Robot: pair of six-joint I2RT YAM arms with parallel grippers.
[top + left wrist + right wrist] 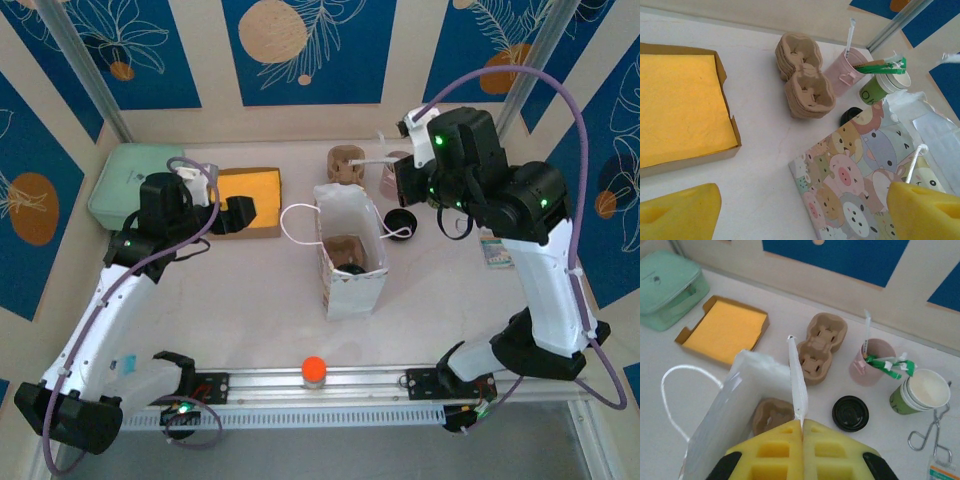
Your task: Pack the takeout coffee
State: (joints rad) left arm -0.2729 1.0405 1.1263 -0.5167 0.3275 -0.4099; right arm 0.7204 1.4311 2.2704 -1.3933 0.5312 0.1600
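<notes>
Right pincer [802,424] pinching white wrapped straw; left pincer [802,210] spread. Loose black cup [850,413] lid just right of bag, nearer right arm.

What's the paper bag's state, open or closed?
Open: the paper bag stands upright with its mouth spread, a cardboard carrier visible inside; the right tool pinches a white wrapped straw.

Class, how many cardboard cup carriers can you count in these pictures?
2 counted from above: one cup carrier on the table beside the pink cup, one inside the paper bag. The table one tops a nested stack, so more lie hidden beneath.
</notes>
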